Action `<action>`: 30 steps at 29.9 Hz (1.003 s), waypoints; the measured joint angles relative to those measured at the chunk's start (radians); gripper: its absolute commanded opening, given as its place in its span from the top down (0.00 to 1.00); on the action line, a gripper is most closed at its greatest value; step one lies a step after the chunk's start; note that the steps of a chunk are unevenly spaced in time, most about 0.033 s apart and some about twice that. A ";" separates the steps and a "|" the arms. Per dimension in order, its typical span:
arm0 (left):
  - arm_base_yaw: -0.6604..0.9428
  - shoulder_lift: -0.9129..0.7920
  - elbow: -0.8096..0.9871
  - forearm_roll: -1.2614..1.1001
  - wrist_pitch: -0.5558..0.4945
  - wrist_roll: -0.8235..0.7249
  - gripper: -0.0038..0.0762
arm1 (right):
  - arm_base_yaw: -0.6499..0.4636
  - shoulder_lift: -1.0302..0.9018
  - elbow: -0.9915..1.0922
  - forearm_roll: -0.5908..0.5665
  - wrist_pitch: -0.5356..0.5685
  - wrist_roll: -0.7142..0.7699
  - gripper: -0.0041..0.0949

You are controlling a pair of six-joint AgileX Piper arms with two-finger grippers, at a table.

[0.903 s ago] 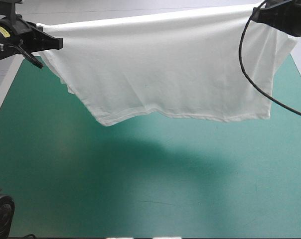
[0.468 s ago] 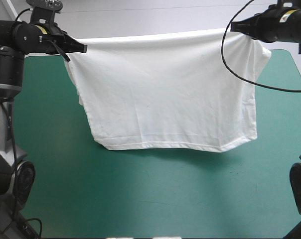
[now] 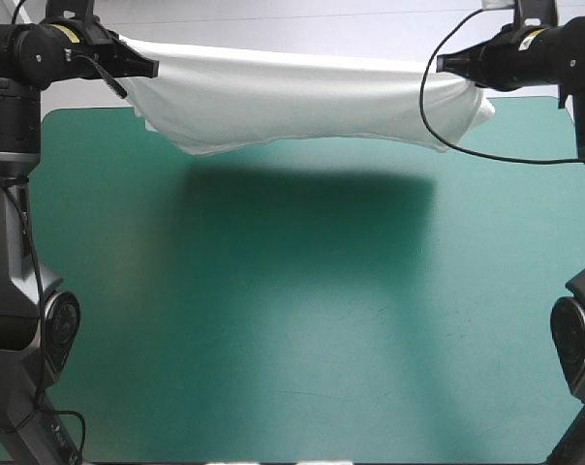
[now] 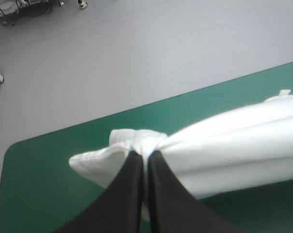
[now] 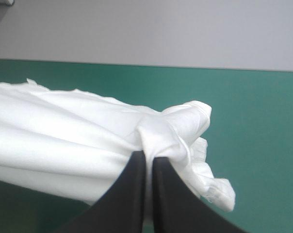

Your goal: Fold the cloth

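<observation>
**White T-shirt [image 3: 302, 97] strung between two grippers above the far side of the surface [image 3: 302, 339]**

The black fingers [image 4: 132, 194] of the left gripper [image 3: 153, 69] are pinched all but together on a bunched corner of the T-shirt. The white cloth is squeezed into the slit between them and puffs out in a small knot just past their tips. Across the surface, the right gripper [image 3: 442, 61] grasps the opposite corner the same way. Its fingers [image 5: 170, 204] are nearly closed on a wad of cloth, with a loose end drooping beside them. Between the two grippers the garment hangs in the air as a long, shallow band. It is gathered in lengthwise folds and sags slightly in the middle, its lower edge clear of the teal-green surface. It hangs above the far part of the surface, close to the far edge. A broad dark shadow [image 3: 307, 208] lies on the surface just nearer than the cloth.
</observation>
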State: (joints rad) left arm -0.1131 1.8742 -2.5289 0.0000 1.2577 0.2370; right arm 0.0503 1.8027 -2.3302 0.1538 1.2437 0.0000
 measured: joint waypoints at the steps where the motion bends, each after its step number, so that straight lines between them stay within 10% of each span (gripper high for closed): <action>1: 0.000 0.003 0.019 0.000 0.000 0.000 0.96 | 0.000 0.005 0.021 0.002 0.006 0.000 0.98; 14: 0.007 0.028 0.675 -0.107 -0.005 0.000 0.96 | 0.004 -0.014 0.751 0.006 -0.051 -0.058 0.98; 30: 0.010 -0.488 1.391 -0.107 -0.023 -0.015 0.96 | 0.125 -0.436 1.313 0.006 -0.081 -0.070 0.98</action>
State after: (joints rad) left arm -0.1034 1.3858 -1.1380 -0.1070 1.2342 0.2221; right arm 0.1753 1.3671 -1.0168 0.1599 1.1624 -0.0705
